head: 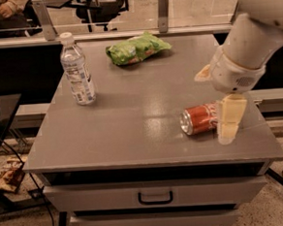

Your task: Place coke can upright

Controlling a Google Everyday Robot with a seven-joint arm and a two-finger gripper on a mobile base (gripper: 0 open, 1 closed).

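Note:
The coke can [199, 119], red-orange with a silver end, lies on its side on the grey table [132, 125] near the front right, its silver end facing left. My gripper [228, 128] hangs from the white arm right over the can's right end, its pale fingers pointing down and covering that end. The arm comes in from the upper right.
A clear water bottle [77, 70] stands upright at the back left. A green chip bag [136, 48] lies at the back middle. The table's front edge runs just in front of the can, with a drawer [155, 195] below. Chairs and a rail stand behind.

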